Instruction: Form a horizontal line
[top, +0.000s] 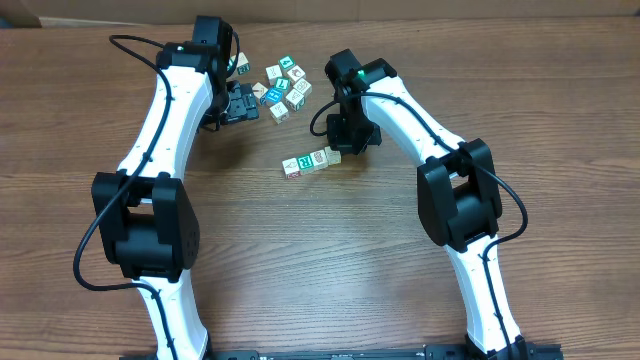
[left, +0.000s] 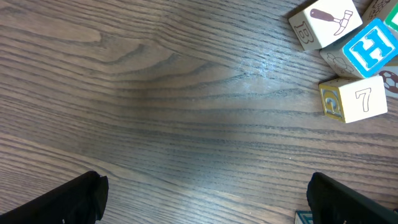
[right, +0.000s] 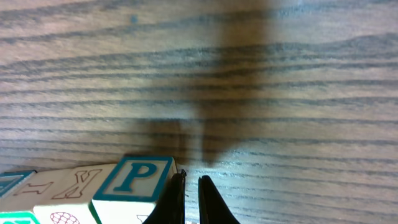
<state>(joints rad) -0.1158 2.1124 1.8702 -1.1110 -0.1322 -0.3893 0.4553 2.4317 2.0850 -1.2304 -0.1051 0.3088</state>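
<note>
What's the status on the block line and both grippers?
Left gripper open, empty, beside the loose cubes. Right gripper shut, empty, at the row's right end, next to the P block. Row short, nothing blocking.

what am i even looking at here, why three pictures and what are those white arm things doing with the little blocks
These are two white robot arms at a wooden table, each ending in a two-finger gripper. The wide picture comes from a camera above the table; the other two come from cameras on each wrist, looking down past its own fingers. Small wooden alphabet cubes lie on the table: a loose cluster near the top and a short row being lined up. The left gripper is wide open over bare wood, holding nothing. The right gripper is shut, its tips right beside the row's "P" cube; it appears to hold nothing.
</note>
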